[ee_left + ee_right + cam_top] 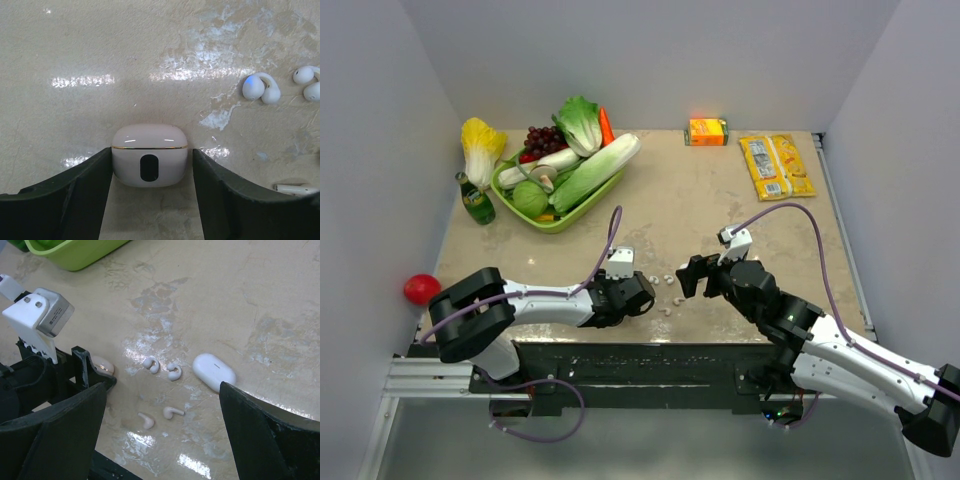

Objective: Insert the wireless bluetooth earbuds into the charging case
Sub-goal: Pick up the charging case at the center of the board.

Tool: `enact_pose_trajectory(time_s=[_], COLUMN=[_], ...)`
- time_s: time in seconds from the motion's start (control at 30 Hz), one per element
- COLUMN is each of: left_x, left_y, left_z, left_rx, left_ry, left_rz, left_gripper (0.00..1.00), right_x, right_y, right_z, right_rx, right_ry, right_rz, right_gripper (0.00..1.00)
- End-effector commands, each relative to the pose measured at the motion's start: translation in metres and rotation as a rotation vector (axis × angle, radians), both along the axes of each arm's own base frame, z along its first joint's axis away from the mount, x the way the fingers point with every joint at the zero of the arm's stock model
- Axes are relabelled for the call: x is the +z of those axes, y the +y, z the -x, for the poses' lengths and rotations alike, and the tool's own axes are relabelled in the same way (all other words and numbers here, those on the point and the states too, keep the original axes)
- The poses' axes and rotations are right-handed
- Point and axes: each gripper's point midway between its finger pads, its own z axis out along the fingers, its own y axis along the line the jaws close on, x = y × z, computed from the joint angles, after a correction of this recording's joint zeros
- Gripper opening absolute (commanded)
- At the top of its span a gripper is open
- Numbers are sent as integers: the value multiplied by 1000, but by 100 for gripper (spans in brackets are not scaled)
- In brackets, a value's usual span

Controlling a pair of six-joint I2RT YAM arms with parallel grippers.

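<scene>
The cream charging case [149,155] lies on the table with its lid shut, a gold seam round it. My left gripper [151,156] is open and straddles it: the left finger touches its side, the right finger stands a small gap off. It also shows in the right wrist view [102,366]. Two stemmed white earbuds [146,420] [173,412] and two C-shaped white earbuds [151,364] [174,371] lie loose on the table between the arms [664,311]. My right gripper [162,390] is wide open and empty, above them.
A second, white oval case [214,371] lies right of the earbuds. A green basket [555,215] of vegetables and a green bottle [475,200] stand far left. An orange carton [708,131] and a yellow packet [776,165] lie at the back. A red ball [421,288] sits at the left edge.
</scene>
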Motion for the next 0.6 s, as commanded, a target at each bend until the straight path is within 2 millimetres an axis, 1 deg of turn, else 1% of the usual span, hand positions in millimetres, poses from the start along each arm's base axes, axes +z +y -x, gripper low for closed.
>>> enact_pose_trajectory(time_s=[0.0,0.13,0.3,0.5,0.53,0.57], left_x=[-21,-20,-22,-25,-24,-25], left_y=[7,11,14,13,13,14], left_z=[16,17,21,23,24,24], left_rx=[-15,-16,-30,-46,-50,-51], left_ry=[103,104,114,123,122,123], left_rz=[-42,-56,-61,-50,-48,-49], left_gripper=[71,71,65,45,38,34], right_x=[15,15,14,14,15,16], right_y=[0,0,-1,-1,-1,-1], right_z=[-2,-2,-2,-1,-1,-1], right_rx=[-11,-11,-14,-14,-12,-13], right_ry=[-19,-19,-20,-19,-19,-20], right_rz=[-27,-27,-27,-32,-36,-37], right_gripper=[98,98,98,98,98,98])
